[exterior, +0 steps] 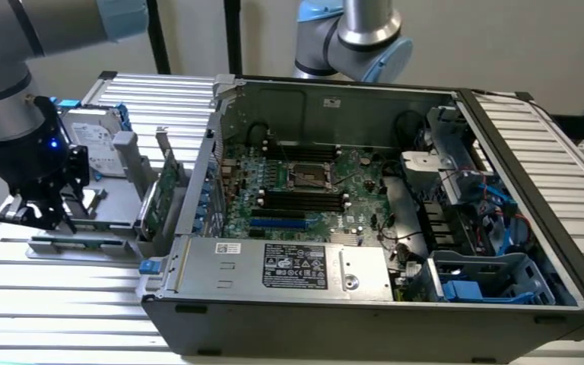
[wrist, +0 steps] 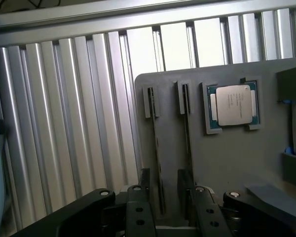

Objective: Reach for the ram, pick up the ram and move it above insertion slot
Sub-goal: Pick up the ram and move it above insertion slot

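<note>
The ram (exterior: 77, 243) is a thin green stick lying in a grey holder (exterior: 39, 249) at the exterior view's left, beside the open computer case. My gripper (exterior: 46, 219) hangs just above it, open and holding nothing. In the wrist view the ram (wrist: 157, 148) shows edge-on as a thin dark strip in the grey holder (wrist: 212, 163). It runs in between my fingers (wrist: 140, 207), and the gripper (wrist: 165, 197) straddles its line without touching it. The black memory slots (exterior: 303, 199) sit on the motherboard inside the case.
A silver hard drive (exterior: 94, 144) and an upright green expansion card (exterior: 165, 190) stand on the same grey fixture. A second thin strip (wrist: 186, 123) and a processor chip (wrist: 233, 104) lie beside the ram. The case wall (exterior: 206, 175) rises between fixture and motherboard. A second arm (exterior: 358, 38) stands behind.
</note>
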`<action>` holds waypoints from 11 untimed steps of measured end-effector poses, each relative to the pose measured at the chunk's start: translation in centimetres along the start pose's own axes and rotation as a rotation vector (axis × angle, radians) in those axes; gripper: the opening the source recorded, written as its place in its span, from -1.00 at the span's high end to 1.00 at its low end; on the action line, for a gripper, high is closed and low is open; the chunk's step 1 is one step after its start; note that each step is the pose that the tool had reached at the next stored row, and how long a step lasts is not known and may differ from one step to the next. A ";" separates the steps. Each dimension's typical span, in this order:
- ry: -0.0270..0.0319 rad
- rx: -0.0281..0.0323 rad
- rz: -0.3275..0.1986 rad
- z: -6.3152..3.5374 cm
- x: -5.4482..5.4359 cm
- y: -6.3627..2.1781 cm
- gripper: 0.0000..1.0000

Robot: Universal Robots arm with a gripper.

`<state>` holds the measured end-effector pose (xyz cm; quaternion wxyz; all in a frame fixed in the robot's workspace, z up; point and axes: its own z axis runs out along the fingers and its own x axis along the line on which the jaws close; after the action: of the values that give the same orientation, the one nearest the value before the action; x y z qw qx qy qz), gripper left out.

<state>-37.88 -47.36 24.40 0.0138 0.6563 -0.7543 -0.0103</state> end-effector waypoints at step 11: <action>0.0000 0.0000 -0.002 2.01 0.3 0.00 0.27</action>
<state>-37.99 -47.68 22.40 0.0137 0.6572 -0.7536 -0.0103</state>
